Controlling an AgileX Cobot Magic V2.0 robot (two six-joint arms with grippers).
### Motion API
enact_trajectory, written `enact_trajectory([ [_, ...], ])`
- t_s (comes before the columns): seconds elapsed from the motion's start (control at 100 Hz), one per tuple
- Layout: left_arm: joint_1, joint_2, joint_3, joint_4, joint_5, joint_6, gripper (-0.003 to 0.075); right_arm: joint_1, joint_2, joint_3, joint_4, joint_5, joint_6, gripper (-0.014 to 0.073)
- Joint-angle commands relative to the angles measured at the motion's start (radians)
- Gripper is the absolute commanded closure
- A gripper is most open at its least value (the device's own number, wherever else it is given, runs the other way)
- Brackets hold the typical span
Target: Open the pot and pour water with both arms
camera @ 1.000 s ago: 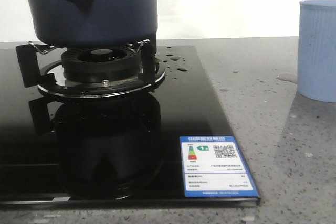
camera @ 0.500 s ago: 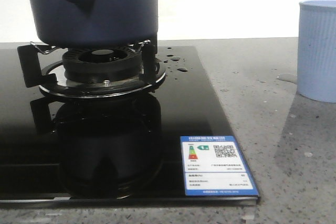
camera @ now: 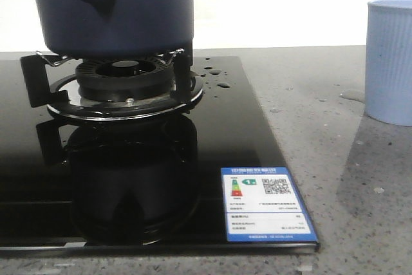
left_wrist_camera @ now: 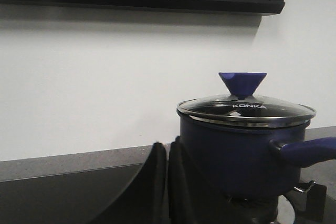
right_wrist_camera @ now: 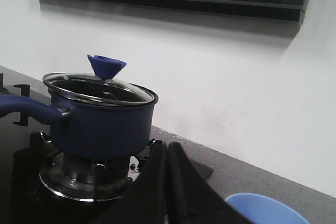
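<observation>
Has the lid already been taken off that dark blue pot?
No, the glass lid with its blue knob sits on the pot on the burner.

Grey speckled desk carries a black glass hob on its left part and a light blue ribbed cup at right — small water drops bead the hob's far right corner.
</observation>
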Motion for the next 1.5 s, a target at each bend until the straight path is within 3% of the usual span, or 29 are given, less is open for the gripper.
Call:
enact_trajectory([
  [0.0,0.004,0.01,-0.028,-0.019,0.019,-0.009,0.0739,-0.005,0.004,-0.027,0.016,-0.037,-0.001,0.0659],
  [0.4,0.004,0.01,-0.028,-0.002,-0.02,-0.008,0.0739,-0.005,0.004,-0.027,0.016,-0.037,-0.001,0.0659],
  [0.51,0.004,0.01,-0.028,0.124,-0.03,-0.052,0.0739,-0.005,0.004,-0.027,0.016,-0.037,-0.001,0.0659],
  [0.56,0.004,0.01,-0.028,0.322,-0.013,-0.195,0.0739,-0.005,0.004,-0.027,0.016,-0.037,-0.001,0.0659],
  [0.61,0.004,0.01,-0.028,0.58,-0.002,-0.441,0.0739,-0.005,0.004,-0.027,0.016,-0.037,-0.001,0.0659],
  [0.73,0.004,0.01,-0.012,1.359,0.02,-1.288,0.0739,-0.005,0.004,-0.027,0.016,-0.037,-0.001,0.0659],
  [0.78,0.004,0.01,0.004,1.634,0.031,-1.563,0.0739,-0.005,0.004,-0.027,0.016,-0.037,-0.001,0.0659],
  [0.83,0.004,0.01,0.028,1.822,0.031,-1.738,0.0739,-0.005,0.004,-0.027,0.016,-0.037,-0.001,0.0659],
  [0.87,0.004,0.01,0.052,1.902,0.031,-1.795,0.0739,-0.005,0.004,-0.027,0.016,-0.037,-0.001,0.0659],
  [1.08,0.011,0.009,0.187,1.876,0.023,-1.788,0.0739,-0.005,0.004,-0.027,0.016,-0.037,-0.001,0.0659],
  [1.26,0.082,-0.03,0.238,1.813,0.033,-1.785,0.0739,-0.005,0.004,-0.027,0.016,-0.037,-0.001,0.0659],
  [1.49,0.159,-0.097,0.238,1.699,0.142,-1.785,0.0739,-0.005,0.004,-0.027,0.014,-0.037,-0.001,0.0659],
])
